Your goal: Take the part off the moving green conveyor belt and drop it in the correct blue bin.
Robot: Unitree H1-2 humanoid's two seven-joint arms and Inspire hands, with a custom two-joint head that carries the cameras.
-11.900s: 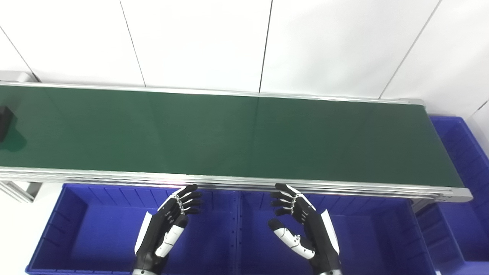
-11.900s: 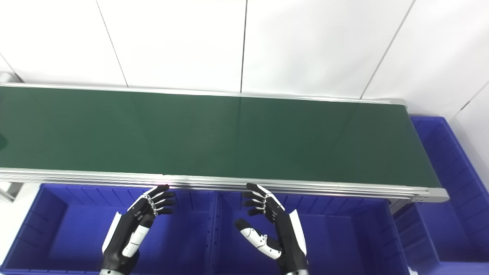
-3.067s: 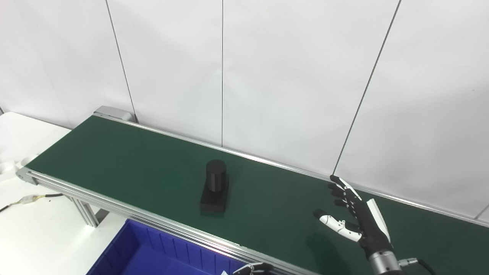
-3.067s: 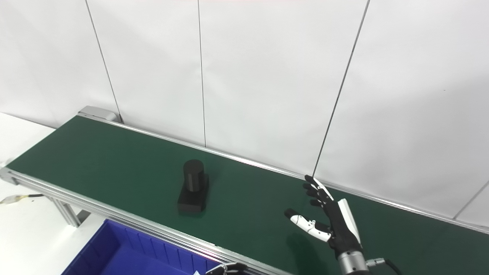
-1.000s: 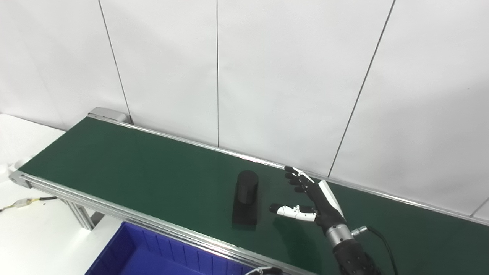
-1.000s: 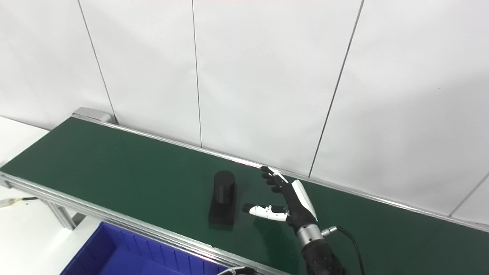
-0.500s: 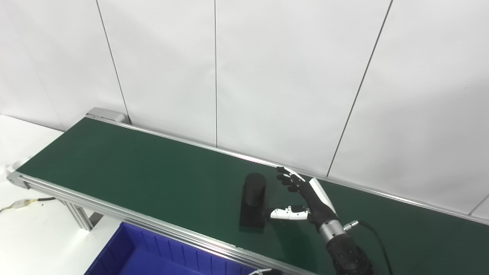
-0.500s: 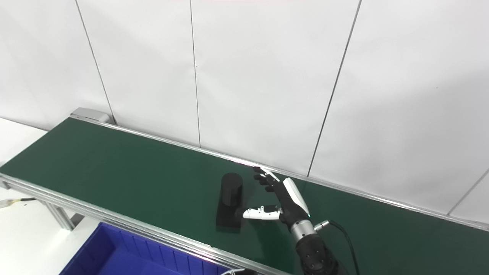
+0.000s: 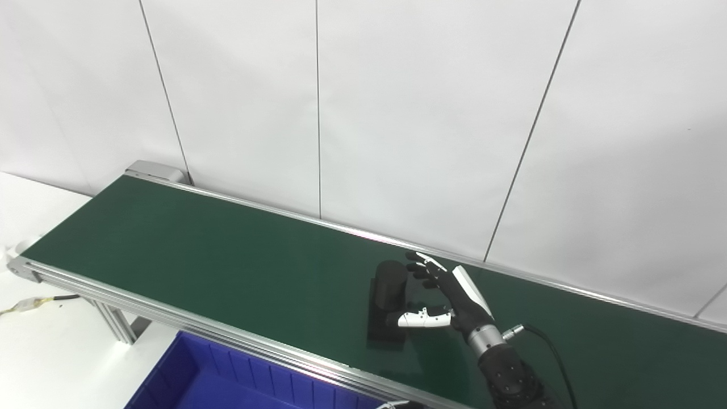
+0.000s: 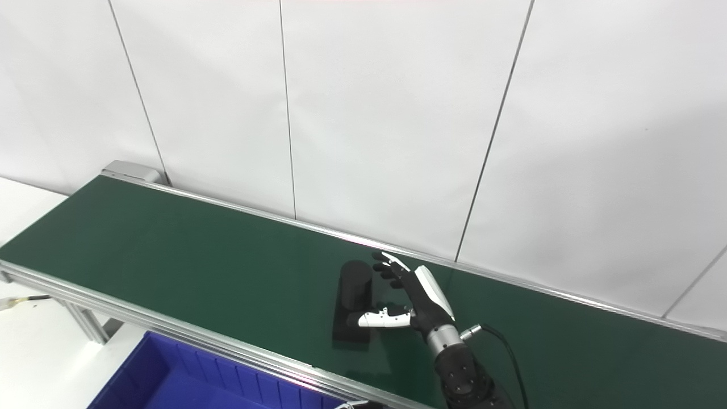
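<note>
Black part point(image 9: 387, 295), an upright cylinder on a flat base, sits mid-belt on the green conveyor point(image 9: 227, 267). Right hand point(image 9: 448, 298) is just beside it, fingers apart, thumb reaching across the base; contact cannot be confirmed. Step, as judged: pre-grasp. Next: close around the cylinder, lift, carry to blue bin point(image 9: 227, 386) at the near edge. Left hand barely visible at the bottom edge of the picture.

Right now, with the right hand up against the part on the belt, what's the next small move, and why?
Probably close the right hand on the part. The fingers are apart beside its upright cylinder, the thumb lies low across its base, and nothing is gripped. The part stands on the belt, so waiting risks a miss.
</note>
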